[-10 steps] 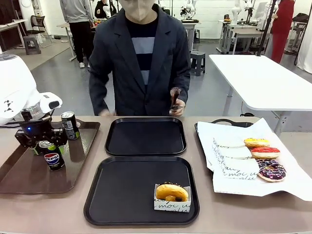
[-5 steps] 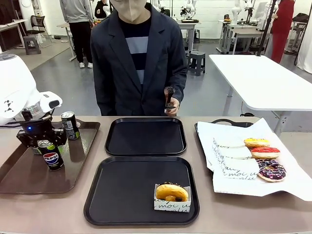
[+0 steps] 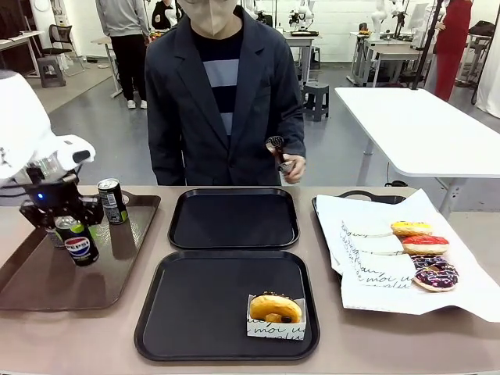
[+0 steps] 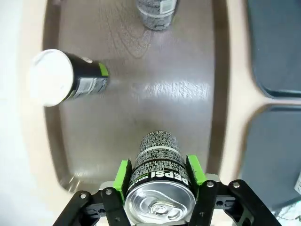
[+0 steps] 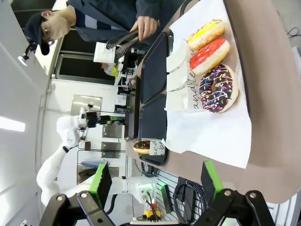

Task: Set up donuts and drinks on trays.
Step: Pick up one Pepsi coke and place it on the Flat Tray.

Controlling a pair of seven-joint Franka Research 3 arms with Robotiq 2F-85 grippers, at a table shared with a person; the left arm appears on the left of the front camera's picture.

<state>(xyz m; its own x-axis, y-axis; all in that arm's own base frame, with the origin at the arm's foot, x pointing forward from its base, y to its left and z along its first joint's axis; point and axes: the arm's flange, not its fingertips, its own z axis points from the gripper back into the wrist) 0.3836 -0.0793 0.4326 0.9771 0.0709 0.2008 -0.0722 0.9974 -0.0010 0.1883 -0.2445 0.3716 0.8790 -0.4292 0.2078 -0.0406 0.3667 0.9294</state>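
My left gripper (image 3: 70,229) (image 4: 160,170) is shut on the black Pepsi can (image 3: 79,248) (image 4: 159,162), its green pads (image 4: 123,175) against the can's sides, just above the brown tray (image 3: 47,285). Another can (image 3: 112,201) (image 4: 156,7) stands on that tray, and a third (image 4: 70,79) sits to the side. Two black trays lie mid-table, far (image 3: 234,219) and near (image 3: 203,308). A glazed donut (image 3: 275,308) (image 5: 142,146) in a "moi" sleeve sits in the near tray's right corner. My right gripper (image 5: 157,183) hangs open and holds nothing.
A paper-lined tray (image 3: 367,258) at the right holds yellow (image 3: 411,228), red (image 3: 424,244) and sprinkled chocolate (image 3: 435,275) donuts. A person stands at the far edge holding tongs (image 3: 277,151) above the far tray's right corner.
My left gripper has risen and shifted slightly left with the Pepsi can. The person moved the tongs a little to the right.
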